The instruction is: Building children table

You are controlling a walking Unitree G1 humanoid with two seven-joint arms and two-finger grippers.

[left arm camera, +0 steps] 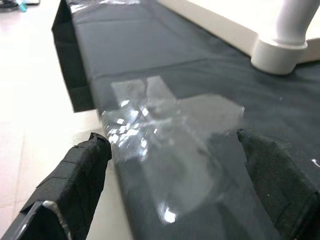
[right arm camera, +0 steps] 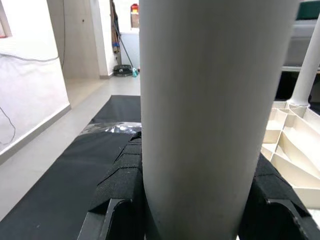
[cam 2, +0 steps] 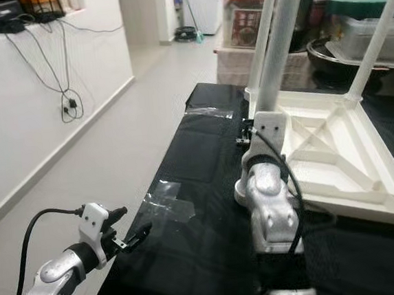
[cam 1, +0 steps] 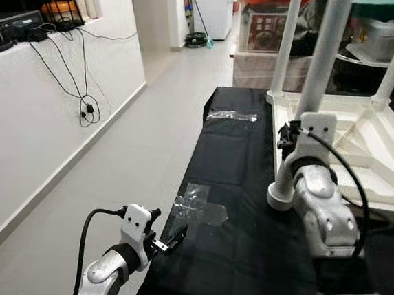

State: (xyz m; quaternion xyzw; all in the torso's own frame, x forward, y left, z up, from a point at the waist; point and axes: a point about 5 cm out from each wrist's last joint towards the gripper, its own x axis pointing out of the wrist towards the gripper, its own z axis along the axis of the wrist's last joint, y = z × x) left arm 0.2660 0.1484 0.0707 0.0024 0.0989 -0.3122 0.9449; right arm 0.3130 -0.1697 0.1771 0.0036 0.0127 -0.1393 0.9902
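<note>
Three legs are seen standing on the upturned tabletop (cam 1: pixel 362 143); the near-left leg (cam 1: pixel 324 57) is pinched by the right gripper (right arm camera: pixel 195 200), while the left gripper (left arm camera: pixel 175 165) hovers spread over the tape (left arm camera: pixel 170 130).

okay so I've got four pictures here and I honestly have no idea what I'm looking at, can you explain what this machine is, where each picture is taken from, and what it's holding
This is a humanoid robot with two silver arms, each ending in two black fingers. Two pictures come from cameras in its head, looking down; the other two come from cameras on its wrists.

In front of it lies a black mat with patches of clear tape. On the mat sits an upside-down white plastic children's table, legs pointing up.

The right gripper is closed around the nearest white table leg. The left gripper is open and holds nothing, at the mat's edge by the tape.
</note>
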